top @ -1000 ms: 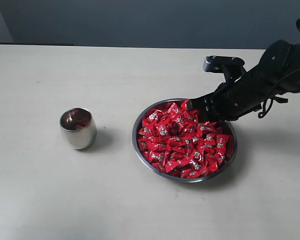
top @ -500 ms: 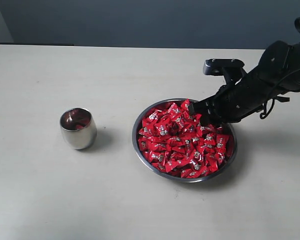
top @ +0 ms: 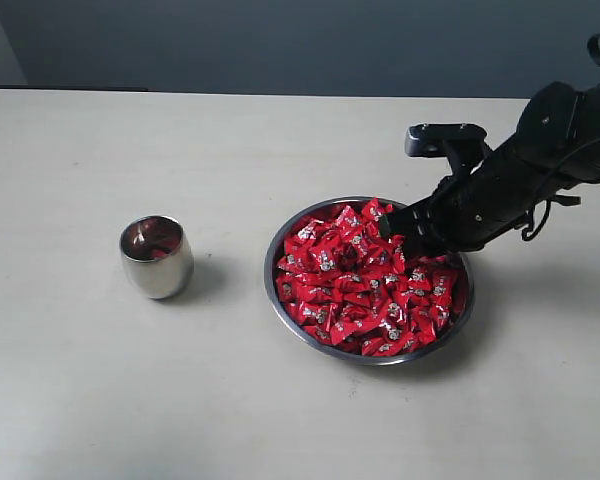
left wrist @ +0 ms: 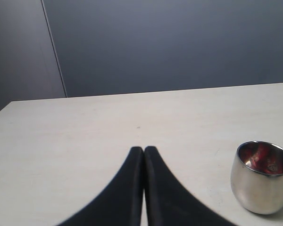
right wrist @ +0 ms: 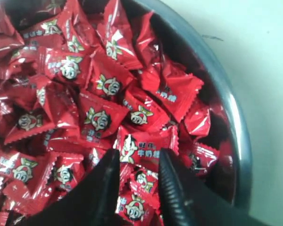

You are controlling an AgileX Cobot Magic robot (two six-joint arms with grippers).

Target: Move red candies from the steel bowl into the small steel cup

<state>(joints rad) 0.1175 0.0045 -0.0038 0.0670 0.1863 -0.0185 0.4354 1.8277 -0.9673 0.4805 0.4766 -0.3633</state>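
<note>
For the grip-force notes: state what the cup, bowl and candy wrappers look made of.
Small steel cup: polished metal, likely steel; mirror-like sides. Steel bowl: same shiny metal, thin bright rim. Red candies: wrappers look like glossy plastic or foil film; crinkled, glinting, serrated edges.

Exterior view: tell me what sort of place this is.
Probably a robot test bench, not a kitchen: a bare pale table against a plain blue-grey wall, a black robot arm reaching into a steel bowl of red candies, and a small steel cup standing apart.
</note>
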